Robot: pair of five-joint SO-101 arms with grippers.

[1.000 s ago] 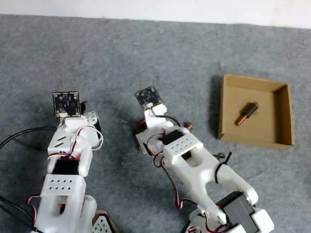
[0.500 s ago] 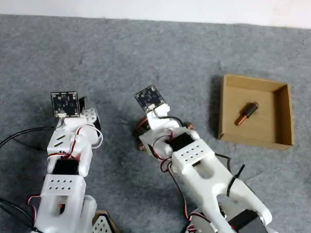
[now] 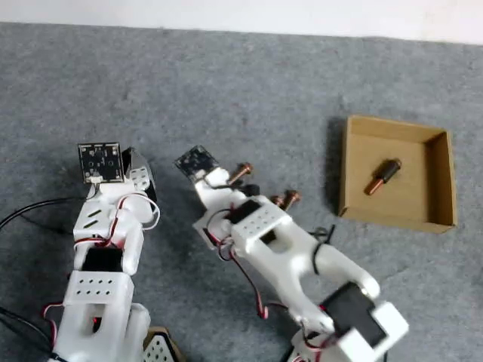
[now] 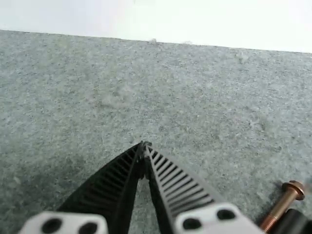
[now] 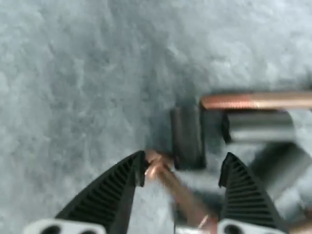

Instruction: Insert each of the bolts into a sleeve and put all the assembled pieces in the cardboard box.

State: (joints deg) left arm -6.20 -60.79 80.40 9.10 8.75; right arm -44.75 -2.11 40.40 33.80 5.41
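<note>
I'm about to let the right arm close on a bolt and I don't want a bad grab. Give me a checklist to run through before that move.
1. Right hand open: ok, jaws wide apart.
2. Bolt inside the opening: ok, though it lies close against one side.
3. Sleeve nearby: ok, lying just beyond the hand.
4. Left hand ready to help: not ok, shut and empty.
5. Cardboard box has room: ok, one assembled piece lies inside.
6. Bolt's far end free of other parts: cannot tell, blurred.
</note>
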